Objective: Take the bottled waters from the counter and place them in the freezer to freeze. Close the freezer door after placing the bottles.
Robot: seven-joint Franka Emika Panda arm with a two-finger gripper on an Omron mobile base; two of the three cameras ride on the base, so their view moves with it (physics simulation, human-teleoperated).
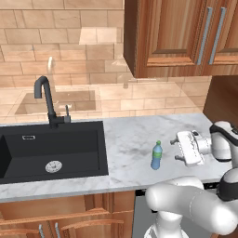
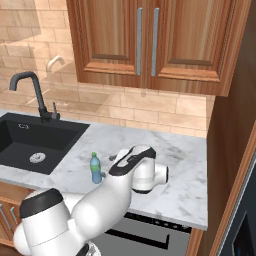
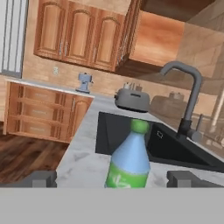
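A pale blue water bottle (image 1: 157, 155) with a green cap stands upright on the marble counter (image 1: 135, 135), right of the sink. My gripper (image 1: 176, 150) is level with it, just to its right, and points at it sideways. The jaws are open and nothing is between them. A small gap still separates the fingertips from the bottle. The right base view has the same bottle (image 2: 95, 169) just left of the gripper (image 2: 107, 166). From the hand view the bottle (image 3: 130, 159) is centred between the two fingertips (image 3: 41, 178), close ahead. A dark slate-grey strip at the lower right looks like the freezer (image 2: 247, 225).
The black sink (image 1: 51, 148) with its dark faucet (image 1: 46, 100) lies left of the bottle. Wooden wall cabinets (image 1: 181, 32) hang above the counter. A grey dishwasher front (image 2: 145, 235) sits under it. A tall wooden panel (image 2: 230, 125) bounds the counter's right end. A toaster (image 3: 132, 99) stands beyond the sink.
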